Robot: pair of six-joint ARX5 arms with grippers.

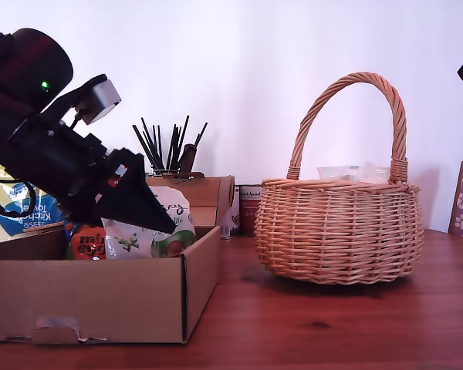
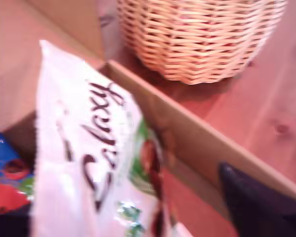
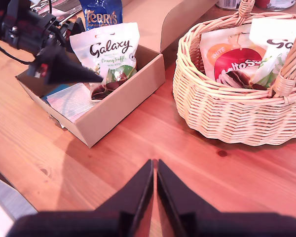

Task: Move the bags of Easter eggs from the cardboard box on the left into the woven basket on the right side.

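The light, slippery Galaxy pouch (image 3: 111, 54) stands in the cardboard box (image 1: 100, 301) at the exterior view's 8 o'clock, between the first pincer's (image 3: 91, 74) parted tips, probably best pinched by its flat seam; the second pincer (image 3: 155, 165) is closed.

**Three cameras, one box and basket shared**

Our exterior view sits low, level with the bench (image 1: 309, 331). It faces the cardboard box (image 1: 100, 297) and the woven basket (image 1: 339, 231) side-on from near. Our first wrist view hangs close over the box, blurred, looking across the white-and-green bag (image 2: 89, 148) toward the basket. Our second wrist view looks down from higher and farther back. All three share box and basket.
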